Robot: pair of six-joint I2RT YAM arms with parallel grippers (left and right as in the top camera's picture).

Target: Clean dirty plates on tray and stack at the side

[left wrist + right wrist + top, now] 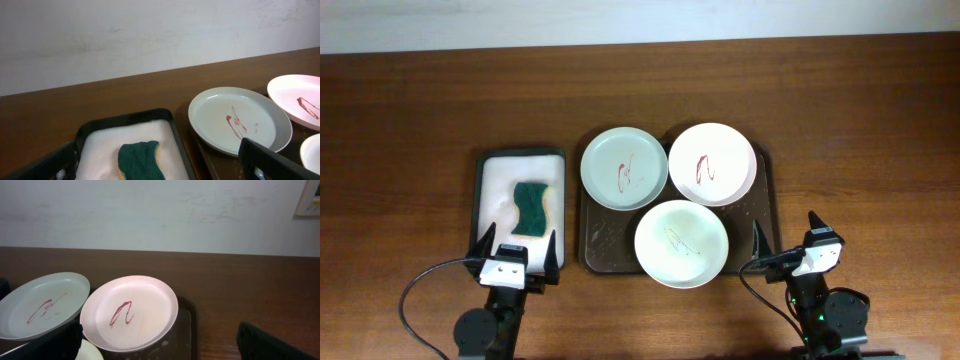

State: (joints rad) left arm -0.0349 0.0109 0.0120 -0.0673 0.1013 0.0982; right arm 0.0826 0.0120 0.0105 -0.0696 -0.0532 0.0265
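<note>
The left arm (490,325) and right arm (832,312) are black, wrists white-capped; jaws black; cables (445,265) black.

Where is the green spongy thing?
In the overhead view, the green sponge lies in the small white tray on the table's left side, right beside the big brown tray holding the plates.

Covered tray, clipped plates.
Overhead, the far mint plate (624,168), white plate (711,164) and near mint plate (681,243) cover most of the tray (602,240), leaving only its rim and a few dark patches; the near mint plate's smear (678,238) is too faint to read. The left wrist view cuts the sponge (141,161) at the bottom edge and the white plate at the right. The right wrist view clips the far mint plate at the left.
</note>
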